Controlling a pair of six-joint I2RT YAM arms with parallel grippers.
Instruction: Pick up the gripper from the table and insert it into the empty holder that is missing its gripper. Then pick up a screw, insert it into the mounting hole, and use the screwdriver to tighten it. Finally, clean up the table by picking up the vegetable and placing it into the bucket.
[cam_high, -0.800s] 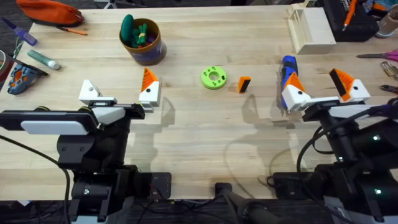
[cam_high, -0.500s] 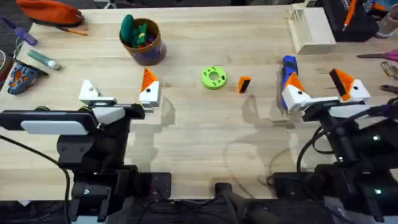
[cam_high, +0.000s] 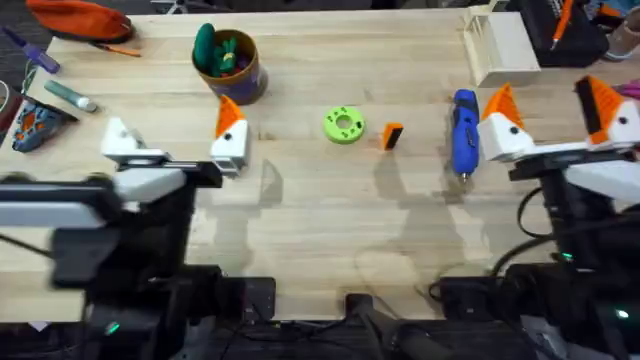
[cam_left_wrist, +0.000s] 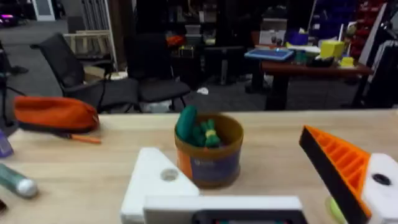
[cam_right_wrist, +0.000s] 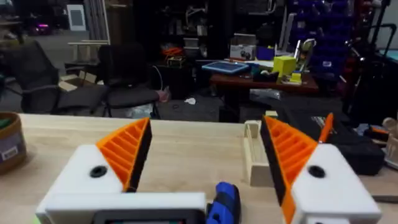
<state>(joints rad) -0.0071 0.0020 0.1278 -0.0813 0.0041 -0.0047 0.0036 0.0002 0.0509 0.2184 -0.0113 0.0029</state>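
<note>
- Your left pincer (cam_high: 173, 140) sits at left centre of the overhead view, fingers apart; its outer finger is the bare white holder (cam_high: 122, 140).
- Your right pincer (cam_high: 553, 118) at upper right is spread wide, nothing between its orange fingers.
- The gripper (cam_high: 392, 135) lies on the counter (cam_high: 330, 220) at upper centre, beside the green disc (cam_high: 343, 124).
- The screwdriver (cam_high: 464, 130) lies just left of your right pincer.
- The bucket (cam_high: 231, 66) stands at upper left.

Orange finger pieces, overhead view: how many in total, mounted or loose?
4. One on the left end effector, at its inner mount. Two on the right end effector, at and. The loose gripper lies on the table beside the green disc.
</note>
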